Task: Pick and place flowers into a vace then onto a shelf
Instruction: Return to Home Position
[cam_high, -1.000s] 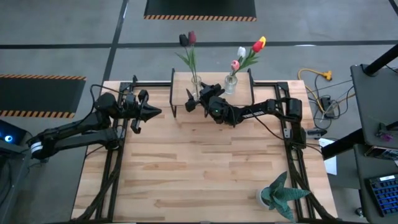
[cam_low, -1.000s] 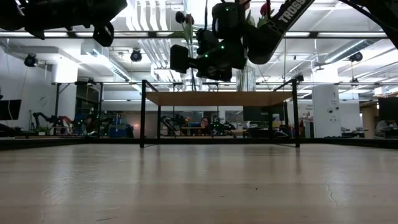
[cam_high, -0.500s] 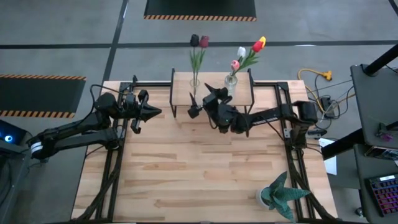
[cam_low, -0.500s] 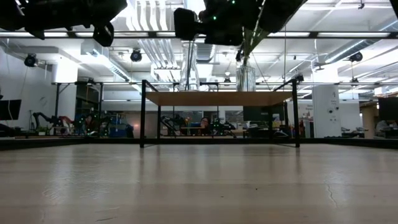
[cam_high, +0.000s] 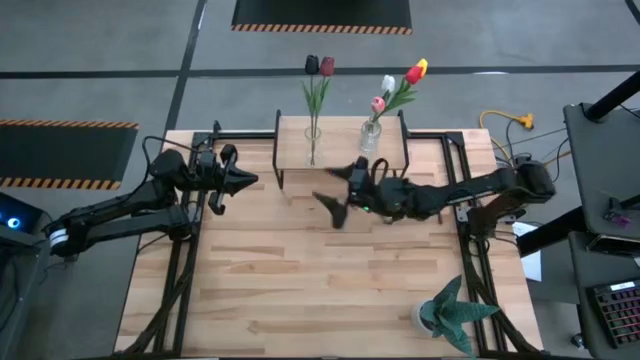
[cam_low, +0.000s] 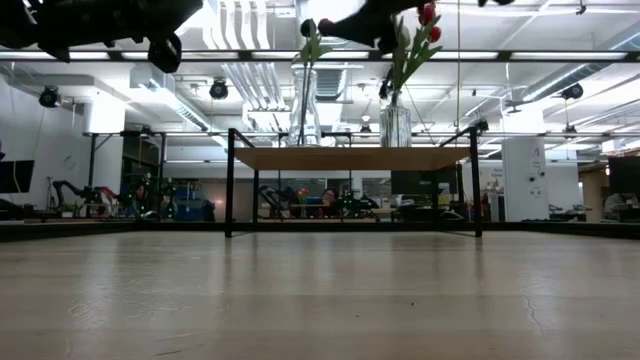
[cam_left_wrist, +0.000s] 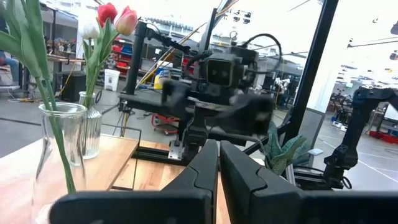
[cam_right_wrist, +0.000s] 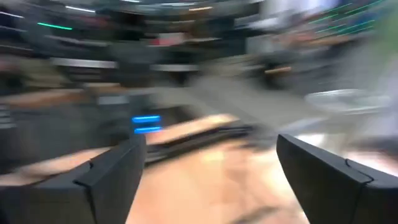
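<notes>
**A:** What is the shelf (cam_high: 338, 135) made of?

**B:** It's a pale, smooth wood board on thin black metal legs. It sits at the upper middle of the high view, on a table (cam_high: 300, 280) of light planks.

**A:** And what is on it?

**B:** Two clear glass vases, both upright. The tall vase (cam_high: 314, 148), narrow at the neck, is toward the board's left and holds two dark tulips (cam_high: 311, 65) on long thin green stems. The short vase (cam_high: 370, 136) is toward the right and holds the bright tulips (cam_high: 413, 75): white, pink, red and yellow.

**A:** Where are the grippers?

**B:** The right gripper (cam_high: 340, 192) hangs just below the shelf in the high view, over bare planks. Its fingers are spread wide, with nothing between them. The left gripper (cam_high: 250, 180) waits left of the shelf, its dark fingers pressed together and empty.

**A:** Is there anything else?

**B:** A spiky teal plant (cam_high: 455, 312) at the lower right.
</notes>
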